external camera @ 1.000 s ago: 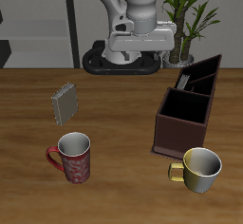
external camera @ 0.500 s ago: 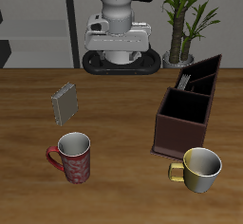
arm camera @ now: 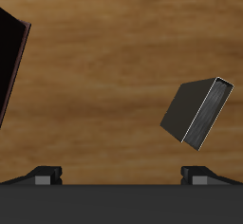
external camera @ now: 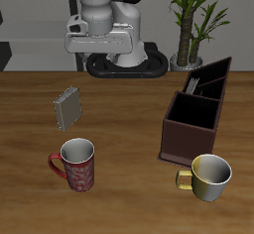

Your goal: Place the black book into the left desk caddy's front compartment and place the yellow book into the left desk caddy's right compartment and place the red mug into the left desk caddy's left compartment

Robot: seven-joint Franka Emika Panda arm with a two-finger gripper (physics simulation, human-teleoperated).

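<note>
The yellow book [external camera: 67, 106], pale grey-tan with a ridged edge, stands tilted on the wooden table; the wrist view shows it [arm camera: 195, 112] below and off to one side. My gripper [external camera: 100, 52] hangs high near the robot's base, well above and behind this book. Its fingertips [arm camera: 43, 175] are spread wide and hold nothing, so it [arm camera: 121, 174] is open. The red mug [external camera: 76, 164] stands upright near the table's front edge. The left desk caddy [external camera: 190, 139] is dark brown; its edge [arm camera: 9, 66] shows at the wrist. A thin black book [external camera: 201, 82] leans in a narrow section at the caddy's back.
A shiny yellow-gold mug [external camera: 209, 175] stands just in front of the caddy. A potted plant [external camera: 190, 20] rises behind the caddy, next to the robot's dark base [external camera: 124, 64].
The arm has swung sideways away from the caddy's side, toward the side where the yellow book stands. Books, mugs and caddy have not moved.
</note>
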